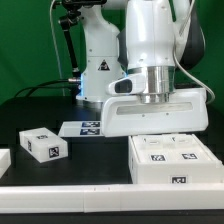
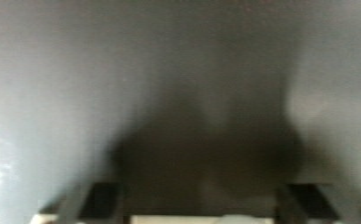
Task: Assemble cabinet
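The cabinet [image 1: 170,160] is a big white box with tags on its top and front, at the exterior view's lower right. My gripper [image 1: 150,132] reaches down just behind it, and the cabinet hides its fingertips there. In the blurred wrist view the gripper [image 2: 203,208] shows two dark fingers [image 2: 106,198] standing wide apart. A white surface [image 2: 195,218] lies low between them, and I cannot tell whether they touch it. A small white tagged block [image 1: 42,145] lies on the black table at the left.
The marker board [image 1: 82,128] lies flat behind the block, in front of the arm's base. Another white part [image 1: 3,160] shows at the exterior view's left edge. A white ledge [image 1: 60,195] runs along the table's front.
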Available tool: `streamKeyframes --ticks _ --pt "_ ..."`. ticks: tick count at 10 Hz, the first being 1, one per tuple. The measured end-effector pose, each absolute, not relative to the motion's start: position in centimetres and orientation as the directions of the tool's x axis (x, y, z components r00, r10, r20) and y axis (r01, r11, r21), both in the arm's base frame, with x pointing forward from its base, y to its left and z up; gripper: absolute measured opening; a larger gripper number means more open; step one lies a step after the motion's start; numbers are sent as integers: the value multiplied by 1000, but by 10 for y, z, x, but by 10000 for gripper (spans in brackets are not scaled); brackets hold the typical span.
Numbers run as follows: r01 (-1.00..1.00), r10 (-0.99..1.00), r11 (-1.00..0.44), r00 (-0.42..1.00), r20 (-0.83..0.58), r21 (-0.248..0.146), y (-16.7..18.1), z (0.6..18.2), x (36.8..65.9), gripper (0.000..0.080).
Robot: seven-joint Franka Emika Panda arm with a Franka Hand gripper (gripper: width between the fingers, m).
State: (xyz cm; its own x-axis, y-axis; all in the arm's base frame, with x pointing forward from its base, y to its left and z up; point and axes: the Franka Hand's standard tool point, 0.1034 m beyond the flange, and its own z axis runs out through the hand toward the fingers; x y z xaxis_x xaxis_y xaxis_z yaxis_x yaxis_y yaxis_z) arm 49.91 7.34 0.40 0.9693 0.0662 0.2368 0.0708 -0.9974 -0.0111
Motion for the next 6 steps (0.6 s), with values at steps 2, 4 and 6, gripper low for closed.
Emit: streamKeyframes --ticks 2,4,6 --pt "77 73 -997 969 236 -9 73 4 499 134" --pt "78 73 -997 969 236 -9 73 4 499 134" --pt "78 73 -997 969 236 -9 73 4 499 9"
